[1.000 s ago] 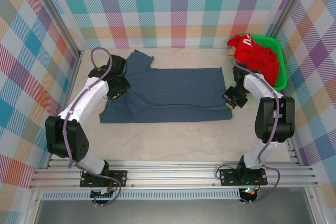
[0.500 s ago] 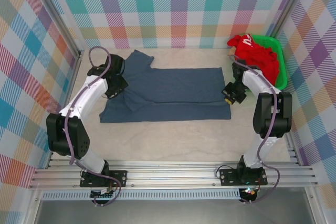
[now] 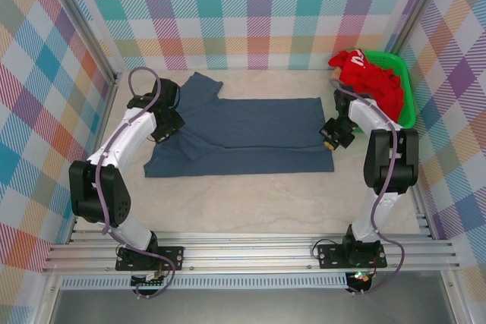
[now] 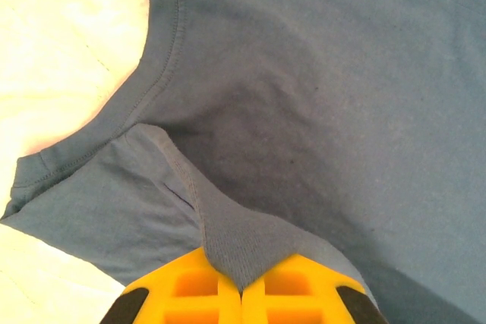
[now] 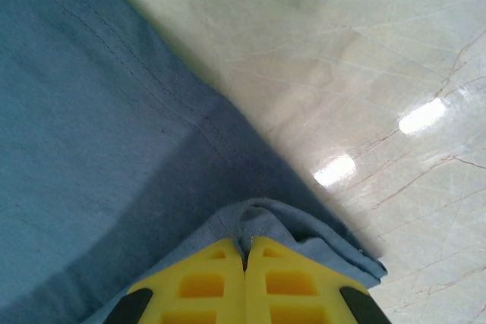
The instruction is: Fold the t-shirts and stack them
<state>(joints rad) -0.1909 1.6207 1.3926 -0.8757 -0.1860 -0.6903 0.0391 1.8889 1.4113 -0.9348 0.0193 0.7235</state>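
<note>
L pincer [image 4: 241,287] pressed together, pinching a raised ridge of the slate-blue t-shirt [image 3: 250,134] by its collar, left side of table [image 3: 250,202]. R pincer [image 5: 244,254] also closed tight, nipping the hem corner at shirt's right edge. Shirt partly folded betw. both arms. The red t-shirt [image 3: 364,73] is heaped in green basket [image 3: 410,100], far-right corner. Bare table along shirt's near edge; far side tighter.
</note>
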